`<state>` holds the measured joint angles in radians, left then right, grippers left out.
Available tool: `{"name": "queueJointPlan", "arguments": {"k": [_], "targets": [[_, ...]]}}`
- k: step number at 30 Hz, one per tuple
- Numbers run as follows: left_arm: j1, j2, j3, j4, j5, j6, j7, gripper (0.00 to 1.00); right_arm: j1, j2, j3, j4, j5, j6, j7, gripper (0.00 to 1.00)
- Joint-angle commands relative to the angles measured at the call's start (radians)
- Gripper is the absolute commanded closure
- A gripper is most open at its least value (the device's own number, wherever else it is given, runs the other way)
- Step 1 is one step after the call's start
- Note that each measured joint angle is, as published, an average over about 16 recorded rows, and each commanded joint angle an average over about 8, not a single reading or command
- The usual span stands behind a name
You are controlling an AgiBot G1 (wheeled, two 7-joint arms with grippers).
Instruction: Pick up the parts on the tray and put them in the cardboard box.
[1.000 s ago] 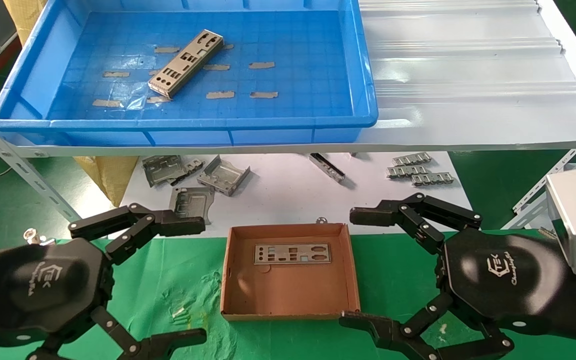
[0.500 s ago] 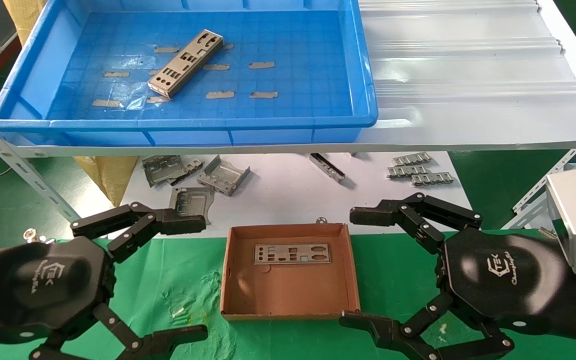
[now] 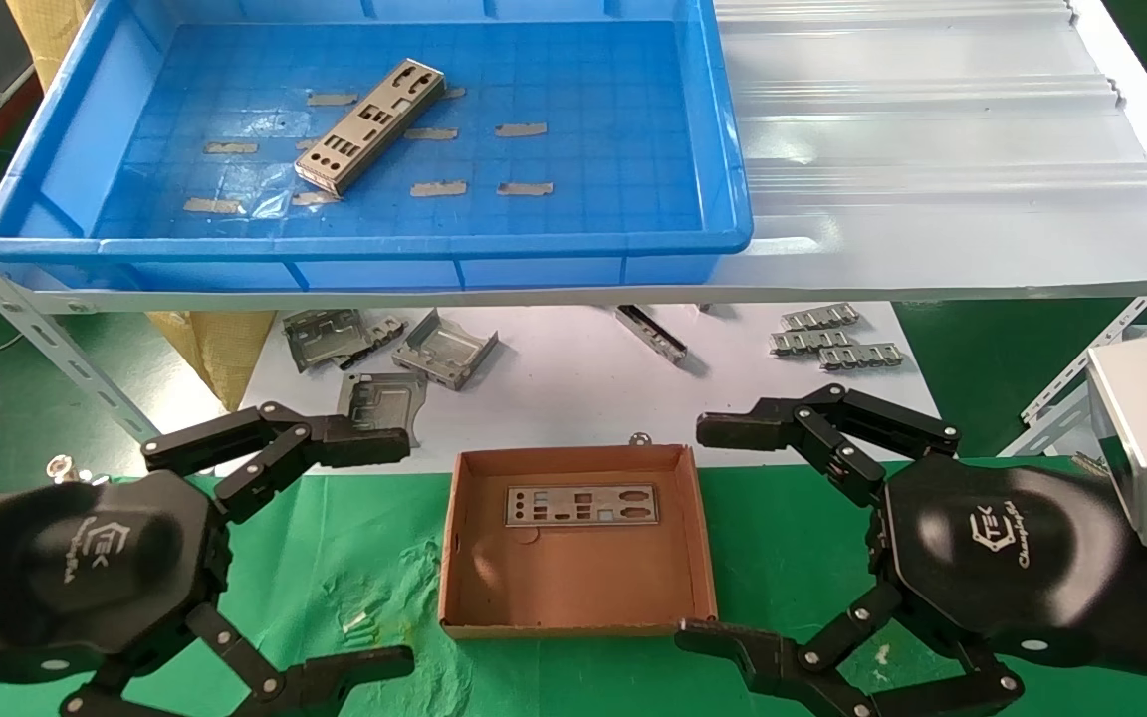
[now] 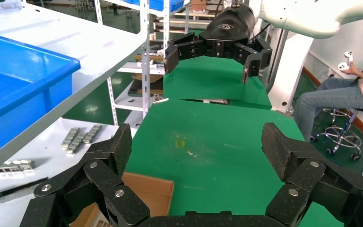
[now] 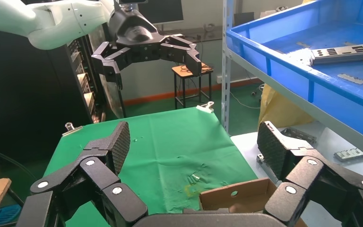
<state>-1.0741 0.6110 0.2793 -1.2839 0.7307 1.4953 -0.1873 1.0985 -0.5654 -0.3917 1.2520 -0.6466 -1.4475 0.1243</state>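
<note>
green cloth [image 3: 354,558], cardboard box [image 3: 464,538], seated person [image 4: 354,90] left-wrist only

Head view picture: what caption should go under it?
Both grippers, left and right, open beside the cardboard box holding one part; another part waits in the tray.

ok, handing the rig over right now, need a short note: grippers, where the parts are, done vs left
Left gripper: open, empty, hovering over the green cloth to the left of the cardboard box.
Right gripper: open, empty, hovering to the right of the box.
Done: one part lies flat in the box, near its far wall.
Left: one part lies at an angle on the floor of the blue tray, up on the shelf. Neither gripper is near it.
The brackets and ridged strips on the white sheet under the shelf are not part of the job.
</note>
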Motion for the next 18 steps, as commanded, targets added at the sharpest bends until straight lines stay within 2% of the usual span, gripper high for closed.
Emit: {"name": "queueJointPlan", "arguments": {"k": [1,18], "targets": [[0.0,0.0,0.0,0.0,0.0,0.0,0.0,0.0,0.0,0.0,0.0,0.0,0.0,0.0,0.0,0.0],[-0.001,0.001,0.001,0.001,0.0,0.0,0.001,0.0,0.0,0.0,0.0,0.0,0.0,0.0,0.0,0.0]]}}
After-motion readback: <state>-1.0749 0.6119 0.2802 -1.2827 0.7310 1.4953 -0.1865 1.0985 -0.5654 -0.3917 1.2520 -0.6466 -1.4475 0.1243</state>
